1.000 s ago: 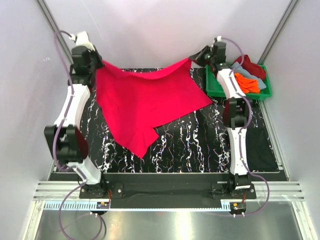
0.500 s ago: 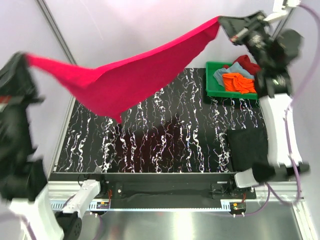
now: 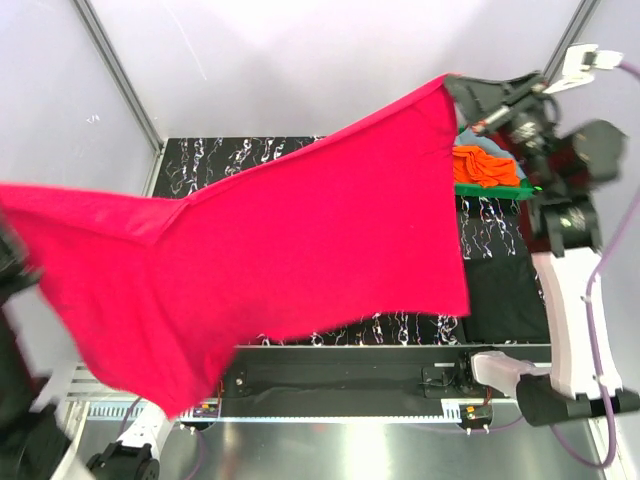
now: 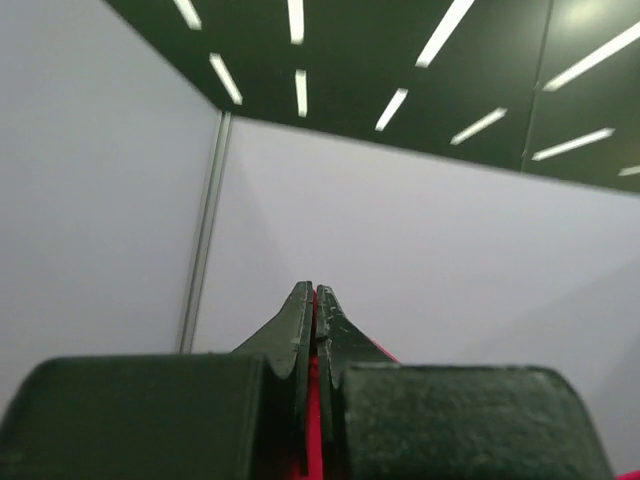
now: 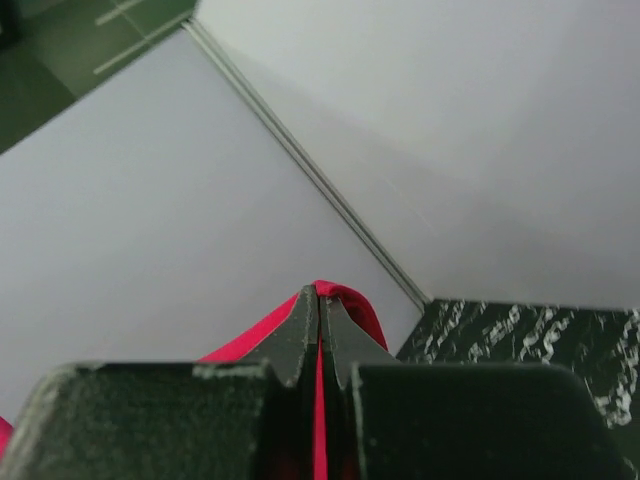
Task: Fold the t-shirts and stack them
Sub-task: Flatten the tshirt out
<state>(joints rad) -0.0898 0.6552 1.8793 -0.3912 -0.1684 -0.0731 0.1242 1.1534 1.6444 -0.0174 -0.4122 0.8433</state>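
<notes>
The bright pinkish-red t-shirt [image 3: 280, 260] hangs stretched in the air high above the table, spread wide across the top view. My right gripper [image 3: 456, 88] is shut on its upper right corner, and red cloth [image 5: 352, 300] folds over the closed tips [image 5: 319, 292]. At the far left, my left gripper [image 4: 314, 292] is shut on the other corner, with a red strip [image 4: 313, 440] between its fingers. In the top view that gripper's fingers are out of sight, beyond the frame's left edge. An orange t-shirt [image 3: 485, 165] lies in the green crate.
The green crate [image 3: 500, 190] stands at the back right, partly behind the right arm. A dark folded cloth [image 3: 505, 295] lies on the black marbled table [image 3: 230, 160] at the right. The raised t-shirt hides most of the tabletop. Grey walls enclose the cell.
Both arms have swung up and toward the camera with the pinkish-red t-shirt. It has gone from draped on the table to held taut in the air, spread out.
</notes>
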